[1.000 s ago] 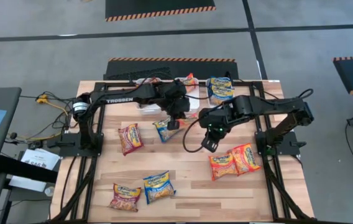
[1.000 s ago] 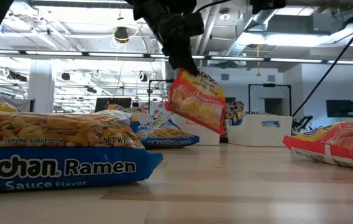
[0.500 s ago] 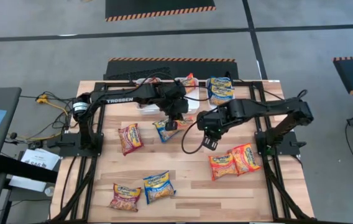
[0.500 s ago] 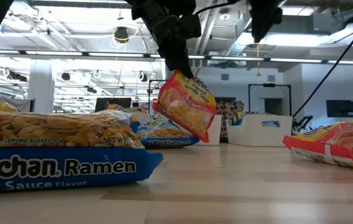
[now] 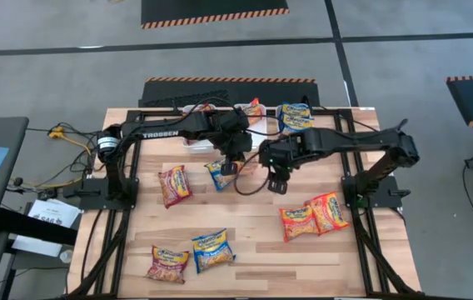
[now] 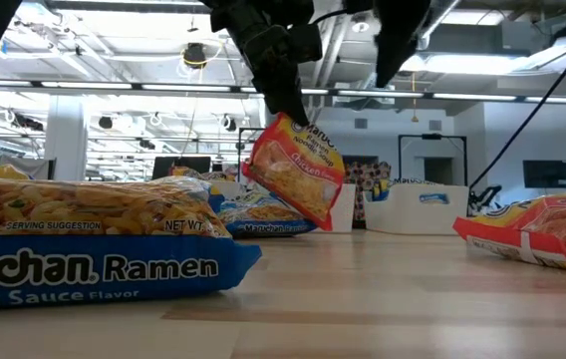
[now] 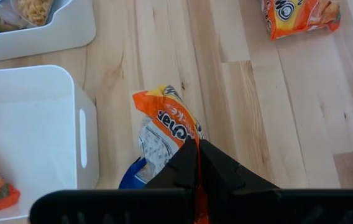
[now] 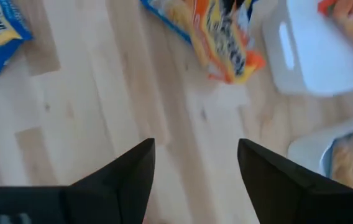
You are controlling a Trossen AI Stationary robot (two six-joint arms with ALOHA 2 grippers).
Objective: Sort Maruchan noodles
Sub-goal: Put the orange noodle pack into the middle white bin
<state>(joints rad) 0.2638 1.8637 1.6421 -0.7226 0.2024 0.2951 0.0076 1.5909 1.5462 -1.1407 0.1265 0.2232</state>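
— Upper centre of the high view: left gripper (image 5: 229,164) clamped on an orange Maruchan packet (image 5: 226,167), just beside the right gripper (image 5: 276,185).
— And low down?
— Hanging tilted above the table (image 6: 383,299), pinched at its top edge.
— Left wrist?
— Fingers (image 7: 186,165) closed on it, beside a white bin (image 7: 33,137).
— Right wrist?
— Spread wide, holding nothing.

Bare counter (image 5: 253,242) lies open through the middle and front. The far centre is crowded: the left gripper (image 5: 230,167) hangs an orange Maruchan packet (image 6: 293,170) above a blue packet (image 5: 217,173), just beside the white bins (image 7: 33,124), with the open right gripper (image 5: 278,182) close alongside. Packets flank both sides.
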